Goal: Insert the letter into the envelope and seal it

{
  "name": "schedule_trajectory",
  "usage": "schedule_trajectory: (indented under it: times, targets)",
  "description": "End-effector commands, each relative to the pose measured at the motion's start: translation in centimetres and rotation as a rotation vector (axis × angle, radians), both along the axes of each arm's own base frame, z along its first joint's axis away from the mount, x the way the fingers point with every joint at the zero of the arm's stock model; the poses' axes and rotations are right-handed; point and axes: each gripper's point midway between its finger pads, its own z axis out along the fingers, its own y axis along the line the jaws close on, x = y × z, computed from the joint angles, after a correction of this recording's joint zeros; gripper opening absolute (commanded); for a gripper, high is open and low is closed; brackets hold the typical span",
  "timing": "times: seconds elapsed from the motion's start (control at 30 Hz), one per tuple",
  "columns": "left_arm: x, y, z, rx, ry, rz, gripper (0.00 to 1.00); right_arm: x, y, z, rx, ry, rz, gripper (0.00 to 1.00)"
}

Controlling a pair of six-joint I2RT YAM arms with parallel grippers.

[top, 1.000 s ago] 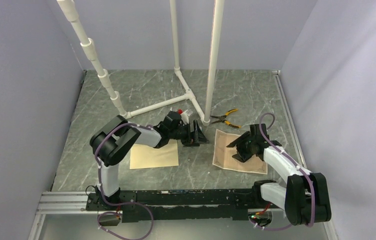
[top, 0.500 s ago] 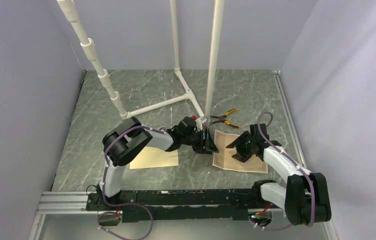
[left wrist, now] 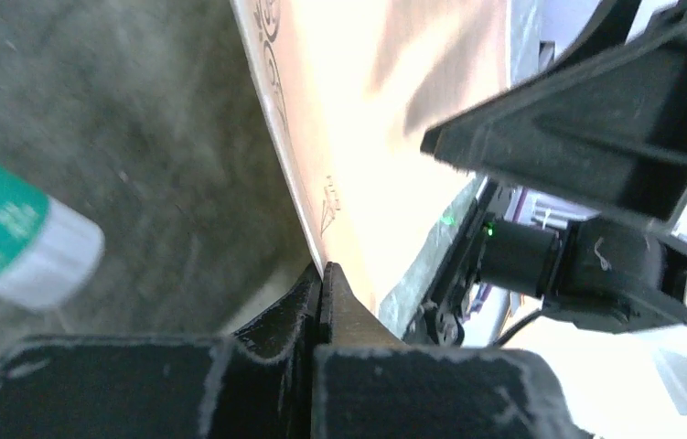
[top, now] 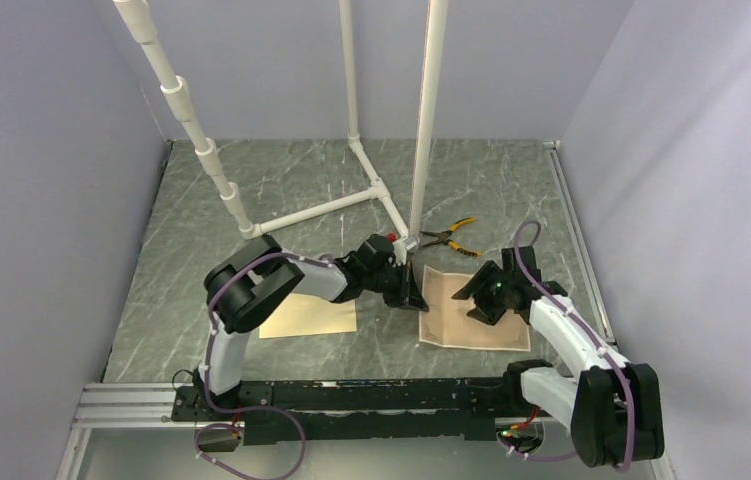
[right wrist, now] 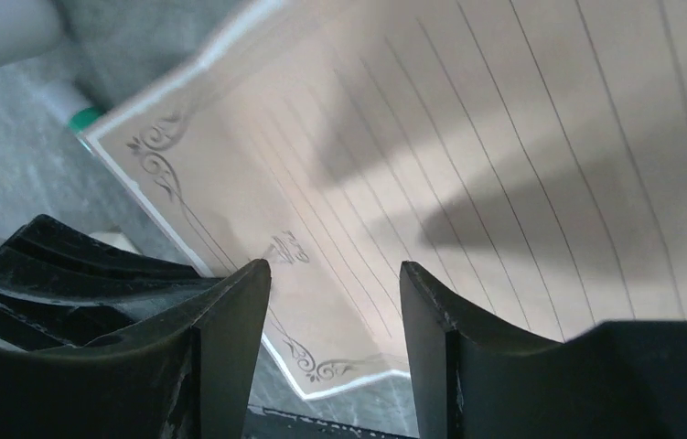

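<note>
Near side of the counter point(top: 381, 350): envelope point(top: 306, 315) lies flat, w/ the letter point(top: 456, 325) well off at its 3 o'clock. Left gripper point(top: 419, 298) is clenched on the letter's 9 o'clock edge. Right gripper point(right wrist: 335, 274) sits over the letter, jaws apart, holding nothing afaict. Further back, pliers point(top: 451, 238) at the letter's 12, next to white pipes point(top: 301, 212).
</note>
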Motion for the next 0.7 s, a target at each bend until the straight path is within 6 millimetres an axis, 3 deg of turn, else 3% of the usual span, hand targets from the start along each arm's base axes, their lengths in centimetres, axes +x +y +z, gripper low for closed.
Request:
schedule_trajectory:
  times: [0.0, 0.17, 0.3, 0.37, 0.47, 0.6, 0.67]
  targets:
    - [-0.6, 0.8, 7.1, -0.078, -0.195, -0.138, 0.02, 3.3, 0.7, 5.5, -0.012, -0.202, 0.116, 0.59]
    - [-1.2, 3.9, 12.7, -0.015, -0.388, -0.303, 0.02, 6.2, 2.3, 12.0, -0.003, -0.421, 0.286, 0.62]
    - [-0.5, 6.9, 17.3, 0.061, -0.541, -0.291, 0.02, 6.7, 4.3, 20.0, 0.067, -0.75, 0.398, 0.86]
    - [-0.9, 7.7, 20.5, 0.025, -0.599, -0.295, 0.02, 6.2, 4.7, 24.2, 0.074, -0.936, 0.415, 0.98]
    - [-2.8, 9.2, 24.9, -0.037, -0.689, -0.337, 0.02, 4.7, 5.3, 29.6, 0.071, -1.145, 0.489, 1.0]
    - [-4.2, 11.5, 28.0, -0.041, -0.824, -0.415, 0.02, 2.7, 6.9, 33.1, 0.066, -1.3, 0.689, 1.0]
    - [-3.7, 12.5, 29.4, -0.038, -0.903, -0.438, 0.02, 1.5, 7.5, 34.2, 0.049, -1.376, 0.794, 1.0]
